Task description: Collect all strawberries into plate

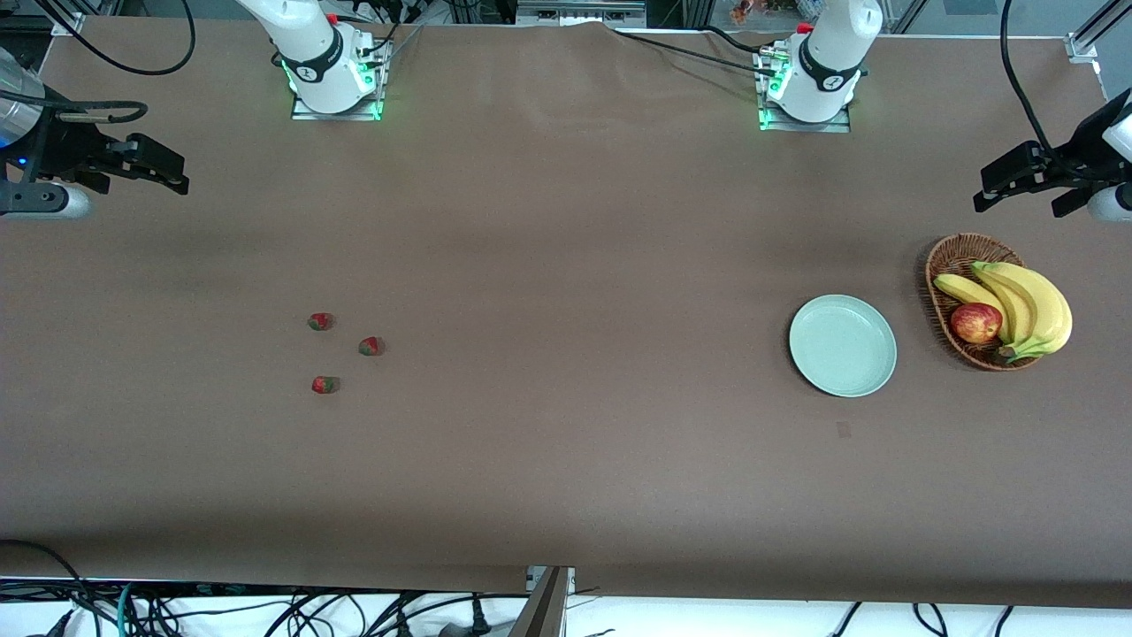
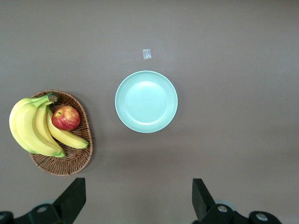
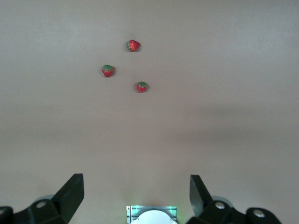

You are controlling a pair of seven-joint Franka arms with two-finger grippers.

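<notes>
The plate (image 1: 843, 345), round, shallow and pale mint with a raised rim, holds nothing; beside it, toward the left arm's end of the table, an oval woven wicker basket (image 1: 948, 257) carries a bunch of smooth yellow bananas (image 1: 1026, 305) and a red-yellow apple (image 1: 975, 322) (the apple tucked against the bananas). The three strawberries (image 1: 321, 321) (image 1: 371, 346) (image 1: 325, 384), small, red and green-capped, lie loose in a close cluster on the matte brown table (image 1: 566, 460), well apart from the plate, toward the right arm's end. The left gripper (image 1: 1030, 181) hangs over the table's edge near the basket, fingers (image 2: 72, 198) spread wide and empty. The right gripper (image 1: 159, 168) hangs over the table's other end, fingers (image 3: 70, 193) also wide apart, holding nothing; both arms wait.
</notes>
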